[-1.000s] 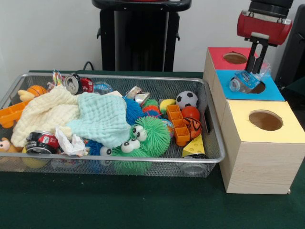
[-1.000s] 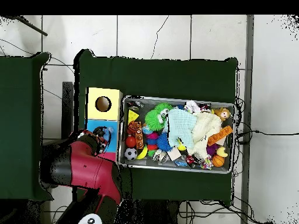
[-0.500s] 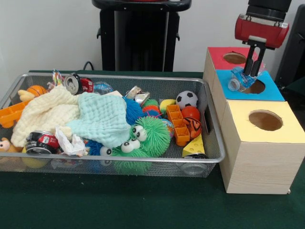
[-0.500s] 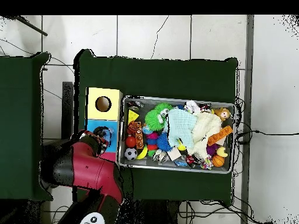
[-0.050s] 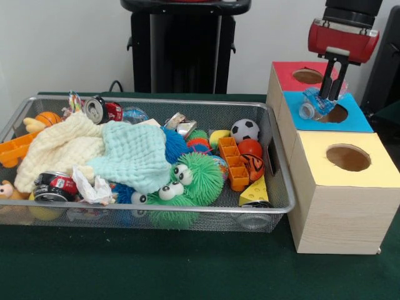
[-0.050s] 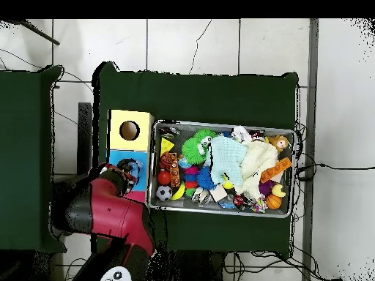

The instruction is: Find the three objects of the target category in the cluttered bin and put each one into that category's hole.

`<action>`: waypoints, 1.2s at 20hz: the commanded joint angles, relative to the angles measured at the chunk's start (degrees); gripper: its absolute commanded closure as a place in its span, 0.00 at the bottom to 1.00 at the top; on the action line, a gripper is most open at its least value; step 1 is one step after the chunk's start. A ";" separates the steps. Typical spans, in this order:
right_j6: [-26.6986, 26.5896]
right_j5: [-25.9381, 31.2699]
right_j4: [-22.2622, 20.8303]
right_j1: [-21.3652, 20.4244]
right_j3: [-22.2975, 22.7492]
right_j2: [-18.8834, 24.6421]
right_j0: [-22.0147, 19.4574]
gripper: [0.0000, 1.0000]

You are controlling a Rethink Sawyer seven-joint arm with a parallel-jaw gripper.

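On the green surface (image 5: 187,269) the yellow-topped box (image 5: 347,187) stands nearest beside the wire bin (image 5: 275,181) of toys, cloths and cans, and beyond it the claw (image 5: 329,94) grips a crumpled clear plastic bottle (image 5: 314,105) over the blue box's hole (image 5: 340,115).

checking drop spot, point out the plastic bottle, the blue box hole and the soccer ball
plastic bottle (image 5: 314,104), front view, its crumpled clear body
blue box hole (image 5: 338,115), front view, its dark opening
soccer ball (image 5: 245,130), front view, its white middle
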 commanded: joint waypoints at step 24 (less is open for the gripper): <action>12.11 -9.63 -0.02 4.14 4.92 10.79 -4.94 1.00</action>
